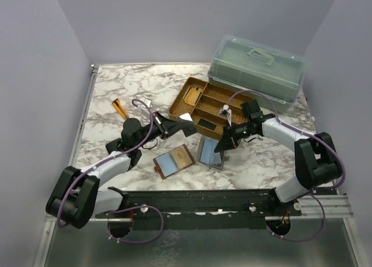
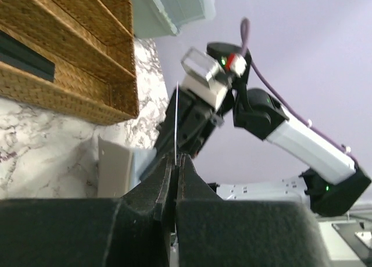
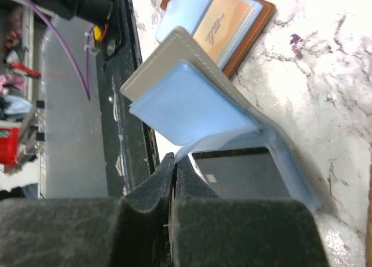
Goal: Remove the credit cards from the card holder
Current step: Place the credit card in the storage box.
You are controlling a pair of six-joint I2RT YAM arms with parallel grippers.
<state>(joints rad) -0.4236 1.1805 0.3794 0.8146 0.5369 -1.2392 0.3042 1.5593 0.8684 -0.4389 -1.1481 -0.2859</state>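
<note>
Card holder lay open and flat on the marble worktop, close to the near edge and about midway between the two arms. Its blue panel sat on the left and its tan-orange panel on the right, with reddish-brown leather showing round the rim. Neither gripper touched it.

The left gripper was closed tight. Its jaws pinched a thin card, which the left wrist camera saw edge-on as a fine pale line rising straight out of the fingertips. The left arm ran from its base at the near left corner diagonally toward the middle of the worktop. Its forearm was raised and the gripper sat just beyond the card holder, near the wicker tray.

The right gripper was also closed. Its tips appeared to nip the edge of a blue inner sleeve of the blue-grey folder. That folder stood half open just to the right of the card holder, with its grey cover lifted off the worktop and a dark card in its lower panel. The right arm rose from the near right corner to a raised elbow by the right edge. From there its forearm reached left, with the gripper angled down onto the folder.

The wicker tray lay beyond both grippers toward the far edge. A lidded clear plastic box stood at the far right corner.
</note>
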